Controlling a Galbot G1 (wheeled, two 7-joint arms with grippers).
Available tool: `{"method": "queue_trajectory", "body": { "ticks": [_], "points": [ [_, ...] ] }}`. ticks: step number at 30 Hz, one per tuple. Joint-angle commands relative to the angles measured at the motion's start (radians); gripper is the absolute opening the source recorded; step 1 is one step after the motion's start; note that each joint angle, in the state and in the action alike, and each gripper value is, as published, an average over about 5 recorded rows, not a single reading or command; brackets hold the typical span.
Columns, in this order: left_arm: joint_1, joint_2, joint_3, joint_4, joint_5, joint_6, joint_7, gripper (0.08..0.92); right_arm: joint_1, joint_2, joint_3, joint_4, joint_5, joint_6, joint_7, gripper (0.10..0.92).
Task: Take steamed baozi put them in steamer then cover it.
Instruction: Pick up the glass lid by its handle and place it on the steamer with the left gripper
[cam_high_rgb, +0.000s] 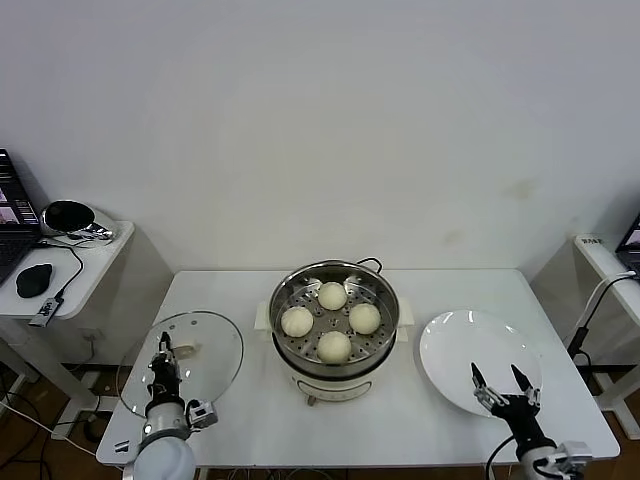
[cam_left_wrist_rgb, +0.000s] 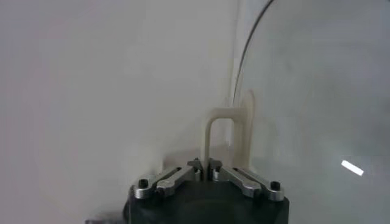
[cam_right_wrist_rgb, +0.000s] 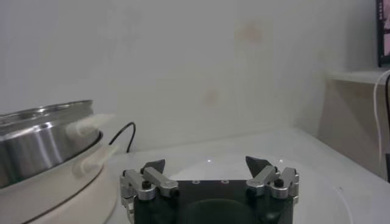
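Several cream-white baozi (cam_high_rgb: 334, 346) lie on the perforated tray inside the steel steamer (cam_high_rgb: 383, 288) at the table's middle; the steamer also shows in the right wrist view (cam_right_wrist_rgb: 42, 140). The clear glass cover (cam_high_rgb: 215, 345) is at the table's left. My left gripper (cam_high_rgb: 163, 365) is shut on its cream handle (cam_left_wrist_rgb: 228, 128), with the glass (cam_left_wrist_rgb: 311, 91) beside it. My right gripper (cam_high_rgb: 503, 385) is open and empty over the near edge of the white plate (cam_high_rgb: 455, 345); in its wrist view (cam_right_wrist_rgb: 206, 164) the jaws stand wide apart.
A black cable (cam_right_wrist_rgb: 125, 135) runs behind the steamer's white base (cam_high_rgb: 345, 385). A side table (cam_high_rgb: 95, 262) with a mouse (cam_high_rgb: 33, 280) stands at the left. A shelf (cam_high_rgb: 600, 255) with a white cable stands at the right.
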Motion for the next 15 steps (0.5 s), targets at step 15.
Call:
{"method": "queue_trajectory", "body": {
  "ticks": [15],
  "points": [
    [-0.094,-0.028,0.161,-0.265,0.284,0.31,0.322,0.137,0.017,-0.013,0.01,-0.012,0.001,-0.007,0.001,0.823]
  ]
}}
